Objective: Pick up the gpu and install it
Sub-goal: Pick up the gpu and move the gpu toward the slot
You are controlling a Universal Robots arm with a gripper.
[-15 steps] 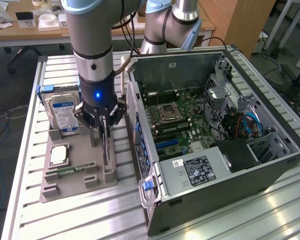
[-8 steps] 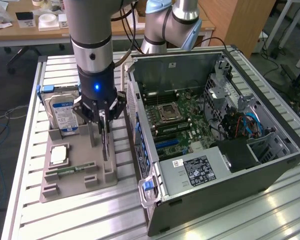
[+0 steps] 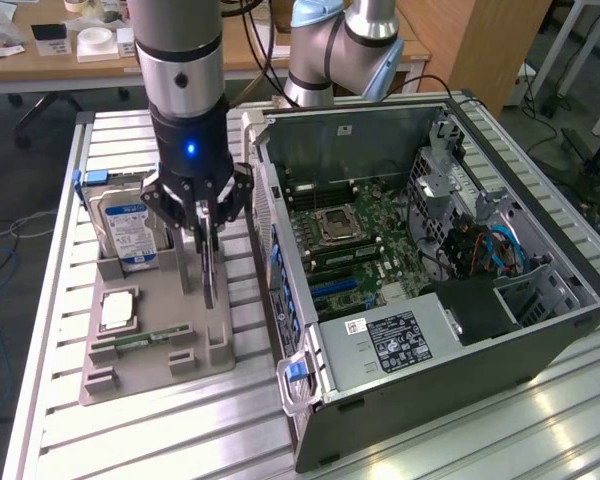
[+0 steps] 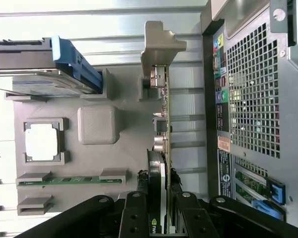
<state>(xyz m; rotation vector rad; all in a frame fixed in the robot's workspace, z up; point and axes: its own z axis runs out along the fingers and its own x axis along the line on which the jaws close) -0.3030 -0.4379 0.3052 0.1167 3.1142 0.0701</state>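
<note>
Gripper (image 3: 202, 232) sits straight above the gpu (image 3: 210, 278), jaws pinched narrow on its upper edge. That gpu hangs on edge above the grey holder (image 3: 160, 320), long axis running near to far, parallel to the open case (image 3: 430, 250) on the exterior view's right.

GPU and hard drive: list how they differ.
The GPU is a slim card; the hard drive is boxy with a blue-white label. The gripper clamps the GPU; the hard drive stands untouched. Only the hard drive stands in the grey holder; the GPU hangs on edge above it.
</note>
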